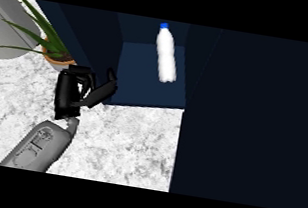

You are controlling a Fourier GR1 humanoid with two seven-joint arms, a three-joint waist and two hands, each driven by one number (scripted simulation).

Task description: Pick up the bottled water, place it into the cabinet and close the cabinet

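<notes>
The bottled water [166, 52] is white with a blue cap and stands upright inside the dark blue cabinet [144, 92], on its floor, cap up. My left hand [75, 92] is over the counter at the cabinet's front left corner, left of and nearer than the bottle, not touching it. Its fingers are curled in, and it holds nothing. A finger reaches to the cabinet's left edge; I cannot tell if it touches. A wide dark panel [259, 117], seemingly the cabinet's door, fills the right side. My right hand does not show.
A potted plant [55, 52] with long green leaves stands just behind the left hand. A grey rounded object [4, 26] sits at the far left. The white marble counter [128, 142] stretches in front of the cabinet.
</notes>
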